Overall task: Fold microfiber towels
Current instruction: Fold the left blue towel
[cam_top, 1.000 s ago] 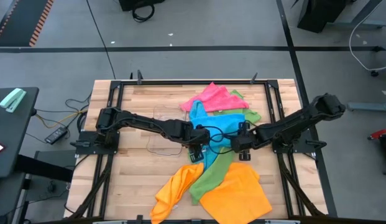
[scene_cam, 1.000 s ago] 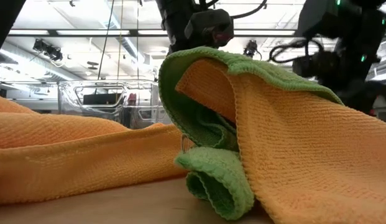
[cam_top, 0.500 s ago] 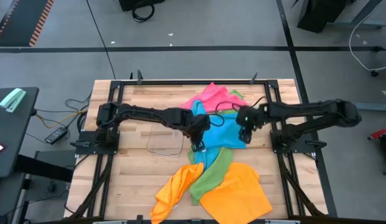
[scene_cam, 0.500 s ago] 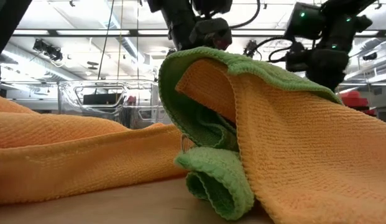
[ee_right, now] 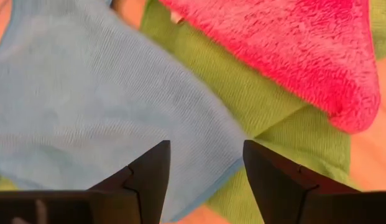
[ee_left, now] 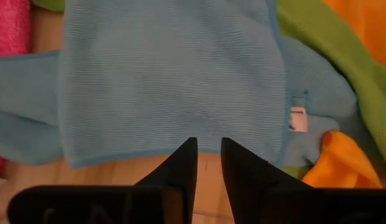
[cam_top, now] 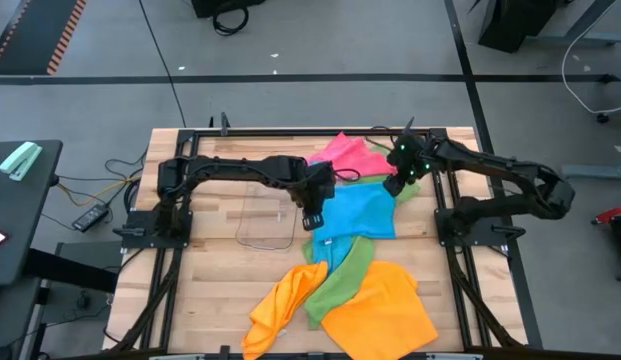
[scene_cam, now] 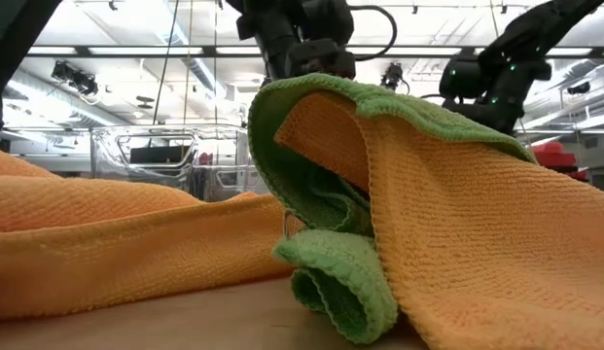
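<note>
Blue towel (cam_top: 355, 212) now lies spread flat mid-bench (cam_top: 215, 255), w/ pink, green & orange cloths around it. Left claw (ee_left: 206, 155), nearly closed on nothing, sits at its left edge; right claw (ee_right: 204, 163), open & empty, has pulled back to far corner. Spread looks done; fold next.

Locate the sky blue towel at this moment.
In the high view the sky blue towel lies spread at the table's middle, between the left pincer and right pincer, below the pink towel.
</note>
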You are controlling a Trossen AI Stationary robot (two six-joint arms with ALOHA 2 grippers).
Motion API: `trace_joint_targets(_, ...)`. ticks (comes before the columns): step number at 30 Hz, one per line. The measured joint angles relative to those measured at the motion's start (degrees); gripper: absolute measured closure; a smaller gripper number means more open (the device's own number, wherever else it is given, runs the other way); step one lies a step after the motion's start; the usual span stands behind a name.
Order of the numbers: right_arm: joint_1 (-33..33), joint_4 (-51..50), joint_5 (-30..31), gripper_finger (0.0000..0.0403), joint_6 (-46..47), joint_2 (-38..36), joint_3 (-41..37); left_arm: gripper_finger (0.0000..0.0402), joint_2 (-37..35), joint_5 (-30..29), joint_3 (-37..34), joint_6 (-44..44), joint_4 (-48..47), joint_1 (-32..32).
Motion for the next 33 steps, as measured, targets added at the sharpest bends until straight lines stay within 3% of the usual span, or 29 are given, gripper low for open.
trace_joint_targets(7,-5.6,2.4,-3.1,0.0201,-1.7,6.2,0.0,0.0323,0.0,3.5,0.0,1.2,0.0,3.4)
trace_joint_targets(15,-7.2,2.6,-2.6,0.0188,-3.5,11.0,0.0,0.0336,0.0,7.7,0.0,1.2,0.0,4.5)
trace_joint_targets(19,-7.2,2.6,-6.1,0.0189,-4.9,12.9,0.0,0.034,0.0,8.1,0.0,1.2,-0.1,4.4)
trace_joint_targets(33,-7.1,4.8,-6.6,0.0337,-7.7,14.3,0.0,0.0349,0.0,8.1,0.0,0.6,-3.6,3.2)
